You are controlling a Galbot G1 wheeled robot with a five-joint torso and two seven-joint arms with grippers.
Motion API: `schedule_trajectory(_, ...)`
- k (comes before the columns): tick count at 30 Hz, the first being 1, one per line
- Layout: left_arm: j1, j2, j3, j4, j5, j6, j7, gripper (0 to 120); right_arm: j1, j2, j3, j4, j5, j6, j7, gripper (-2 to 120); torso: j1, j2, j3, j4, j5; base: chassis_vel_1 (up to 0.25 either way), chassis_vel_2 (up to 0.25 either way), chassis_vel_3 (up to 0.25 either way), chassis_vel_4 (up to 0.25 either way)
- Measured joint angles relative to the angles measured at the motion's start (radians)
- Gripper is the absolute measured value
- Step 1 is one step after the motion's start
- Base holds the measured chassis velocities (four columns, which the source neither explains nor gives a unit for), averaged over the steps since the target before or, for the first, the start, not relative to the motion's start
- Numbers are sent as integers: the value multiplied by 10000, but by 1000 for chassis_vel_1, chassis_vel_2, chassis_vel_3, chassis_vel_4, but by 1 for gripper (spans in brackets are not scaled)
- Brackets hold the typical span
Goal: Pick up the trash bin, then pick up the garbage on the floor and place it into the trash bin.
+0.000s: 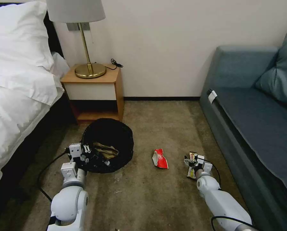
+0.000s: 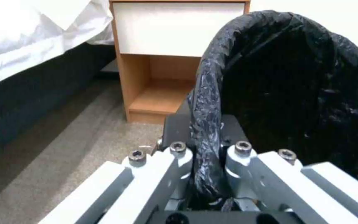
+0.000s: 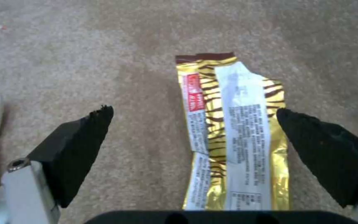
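Head view: left gripper (image 1: 91, 156) pinches the bag-lined rim of the trash bin (image 1: 117, 138), which hangs tilted just ahead of it with its mouth toward the camera; a crumpled brown paper bag (image 1: 105, 150) lies inside. Left wrist view confirms the jaws pressed together on the black liner (image 2: 206, 137). Right gripper (image 1: 192, 163) hovers low over the floor (image 1: 143, 195). Right wrist view: its fingertips (image 3: 92, 124) are spread wide, straddling the gold-striped bar wrapper (image 3: 233, 137), which lies flat between them, nearer one pad. A red-white snack wrapper (image 1: 159, 158) rests just beside the gripper, on the bin's side. Step in hand, by judgement: picking up the bar wrapper, the bin already lifted. The next move calls for a short descent and a closing pinch on thin foil.
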Motion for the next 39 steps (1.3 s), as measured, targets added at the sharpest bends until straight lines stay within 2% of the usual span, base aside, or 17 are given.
schedule_trajectory(21, 136, -11, 4, -152, 33, -23, -57, 4, 58, 311, 697, -984, -595, 32, -439, 100, 0, 0, 0, 0, 0, 0, 0, 0, 0)
schedule_trajectory(24, 139, -18, -5, -166, 31, -34, -69, 4, 40, 300, 701, -1008, -616, 87, -496, 90, 0, 0, 0, 0, 0, 0, 0, 0, 0)
schedule_trajectory(26, 138, -20, -13, -169, 28, -39, -77, 4, 27, 299, 702, -1018, -626, 104, -511, 88, 0, 0, 0, 0, 0, 0, 0, 0, 0)
schedule_trajectory(27, 137, -21, -23, -171, 25, -45, -94, 4, 13, 302, 703, -1040, -655, 149, -534, 79, 0, 0, 0, 0, 0, 0, 0, 0, 0)
schedule_trajectory(28, 137, -21, -23, -171, 25, -45, -94, 4, 13, 302, 703, -1040, -655, 149, -534, 79, 0, 0, 0, 0, 0, 0, 0, 0, 0)
schedule_trajectory(30, 134, -24, -30, -174, 18, -62, -105, 4, -14, 310, 705, -1052, -704, 190, -551, 69, 0, 0, 0, 0, 1, 0, 0, 0, 0)
schedule_trajectory(33, 132, -26, -30, -176, 14, -64, -107, 4, -17, 312, 711, -1062, -720, 200, -557, 64, 0, 0, 1, 0, 1, 0, 0, 0, 0)
schedule_trajectory(35, 115, -27, -29, -178, 0, -69, -111, 4, -27, 314, 732, -1095, -748, 258, -574, 51, 0, 0, 0, 0, 0, 0, 0, 0, 0)
schedule_trajectory(36, 115, -27, -29, -178, 0, -69, -111, 4, -27, 314, 732, -1095, -748, 258, -574, 51, 0, 0, 0, 0, 0, 0, 0, 0, 0)
schedule_trajectory(38, 105, -20, -36, -178, -11, -76, -112, 4, -42, 303, 739, -1108, -778, 281, -587, 41, 0, 0, 0, 0, 1, 0, 0, 0, 0)
schedule_trajectory(39, 105, -20, -36, -178, -11, -76, -112, 4, -42, 303, 739, -1108, -778, 281, -587, 41, 0, 0, 0, 0, 1, 0, 0, 0, 0)
